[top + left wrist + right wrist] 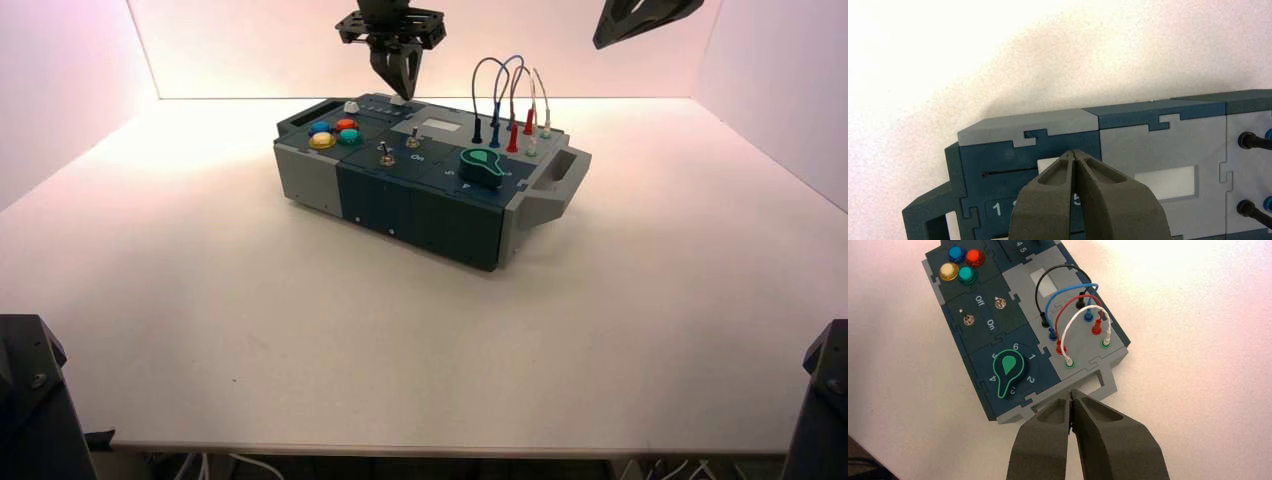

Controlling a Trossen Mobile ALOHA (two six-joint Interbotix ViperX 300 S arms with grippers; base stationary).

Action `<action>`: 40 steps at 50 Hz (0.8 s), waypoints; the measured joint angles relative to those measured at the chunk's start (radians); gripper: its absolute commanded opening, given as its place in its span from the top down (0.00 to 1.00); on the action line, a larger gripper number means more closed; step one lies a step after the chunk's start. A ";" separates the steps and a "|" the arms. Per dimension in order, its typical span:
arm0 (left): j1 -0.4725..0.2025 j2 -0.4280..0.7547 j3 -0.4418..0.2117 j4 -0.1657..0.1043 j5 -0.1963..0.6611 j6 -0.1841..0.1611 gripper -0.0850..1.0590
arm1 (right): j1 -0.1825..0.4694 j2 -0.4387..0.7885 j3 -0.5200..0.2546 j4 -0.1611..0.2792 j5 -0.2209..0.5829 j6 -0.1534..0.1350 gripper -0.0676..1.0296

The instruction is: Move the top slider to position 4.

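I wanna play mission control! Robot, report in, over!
Left hand shut, at top slider. Right hand shut, idle, off the box's wire end. Nothing seen blocking the slider, over.

The left gripper [1074, 156] is of dark grey colour, with two long fingers that become narrow to a point, and each has a rounded hollow. The right gripper [1071, 394] has the same form. Above the left one is black, blocky wrist hardware [393, 27].
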 measured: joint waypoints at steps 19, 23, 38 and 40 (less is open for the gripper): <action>0.003 0.000 -0.017 0.000 0.018 -0.002 0.95 | 0.000 0.000 0.002 0.000 -0.002 0.000 0.96; 0.002 0.000 -0.017 0.000 0.021 -0.002 0.95 | 0.000 0.000 0.002 0.000 -0.002 0.000 0.96; 0.003 0.000 -0.018 0.002 0.025 -0.002 0.95 | 0.000 0.000 0.002 0.000 -0.002 0.000 0.96; 0.002 0.000 -0.018 0.003 0.025 0.000 0.95 | 0.000 -0.002 0.002 0.000 -0.002 0.000 0.96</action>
